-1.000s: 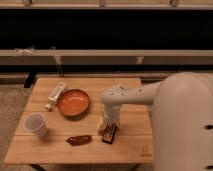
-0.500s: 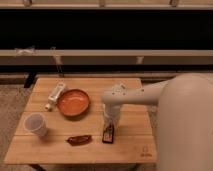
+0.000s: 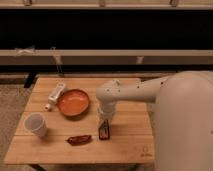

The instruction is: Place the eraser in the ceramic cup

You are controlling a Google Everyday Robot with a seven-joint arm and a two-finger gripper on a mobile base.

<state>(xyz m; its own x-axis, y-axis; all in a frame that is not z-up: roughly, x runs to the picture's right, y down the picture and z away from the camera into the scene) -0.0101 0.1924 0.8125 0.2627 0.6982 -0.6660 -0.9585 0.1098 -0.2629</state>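
One small part of the hand, dark with reddish marks, hangs over the bench (image 3: 125,147) a little front of centre, long side running front to back. The hand (image 3: 104,123) is pointing down, fingers drawn in tight. The dark part's underside looks to be above the wood, not on it.

Just left of the dark part, close but apart, is an elongated reddish-brown object (image 3: 79,140), lying flat and roughly crosswise. Behind that and left of the hand is the orange bowl (image 3: 74,102), round, shallow and upright. It sits near the hand without touching it.

At the bowl's far-left edge lies a flat white block (image 3: 57,92), angled toward the back corner.

The ceramic cup (image 3: 36,124) is plain white, tapered and upright with its mouth up. It stands near the bench's left edge, well apart from the dark part, with the reddish-brown object between them.

The pale arm (image 3: 135,92) reaches in from the right, bends over the middle of the bench and drops to the hand. The robot's big rounded body fills the right side of the view.
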